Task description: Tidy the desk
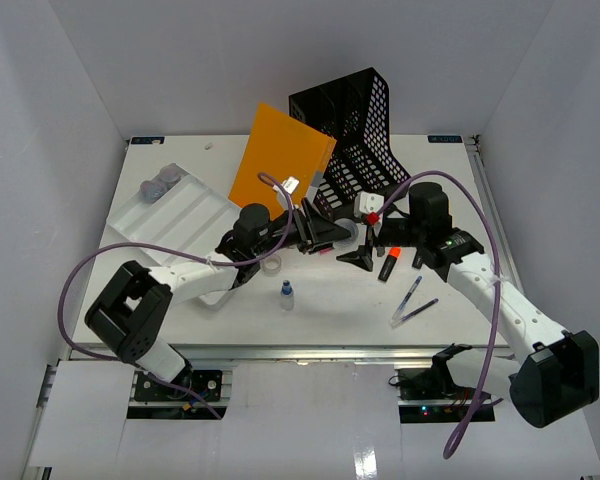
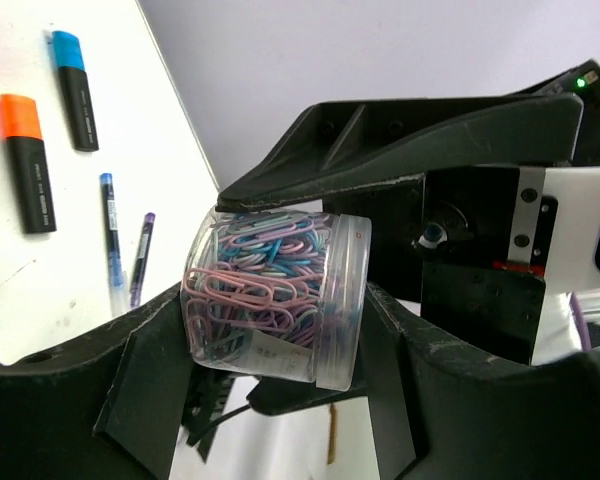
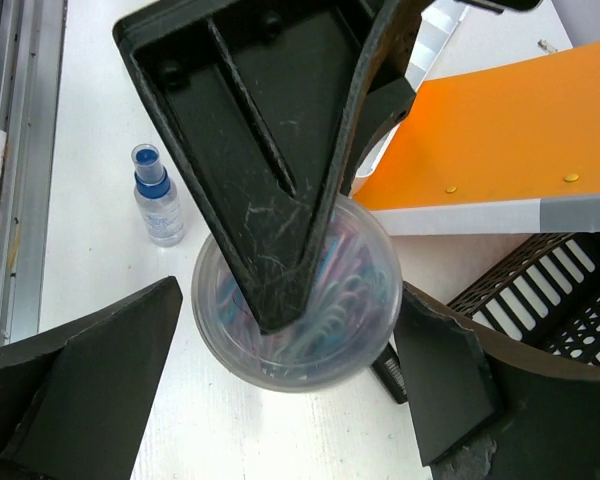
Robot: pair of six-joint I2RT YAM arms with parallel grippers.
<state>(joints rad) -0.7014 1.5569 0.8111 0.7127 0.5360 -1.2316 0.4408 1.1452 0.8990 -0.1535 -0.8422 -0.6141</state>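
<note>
The counter [image 1: 330, 318] fills the floor of the white-walled booth, its metal rail along the near edge by the arm bases. Nearest on it stand a small clear spray bottle [image 1: 286, 295] with a blue cap, left of centre, and two pens [image 1: 411, 293] lying slantwise to the right. Just beyond the pens lies an orange-capped highlighter [image 1: 389, 263]; the left wrist view shows a blue-capped one [image 2: 70, 88] beside it.

Over the middle the two arms meet. The left pincer [image 2: 275, 335] is closed on a clear jar of pastel paper clips [image 2: 270, 295], one pad against its base and one against its lid. The right pincer [image 3: 288, 300] stands wide, its fingers flanking the jar's sides with a gap on the left side, holding nothing. From the right wrist, a left finger [image 3: 280, 150] crosses the jar's end and hides much of it.

Farther left sits a white compartmented tray [image 1: 195, 215] with two small round containers [image 1: 158, 186] in its far corner. At the back an orange folder [image 1: 280, 160] leans against a black mesh file rack [image 1: 360, 125]; a grey tape strip runs along the folder's edge. A small label on the jar is too blurred to read
</note>
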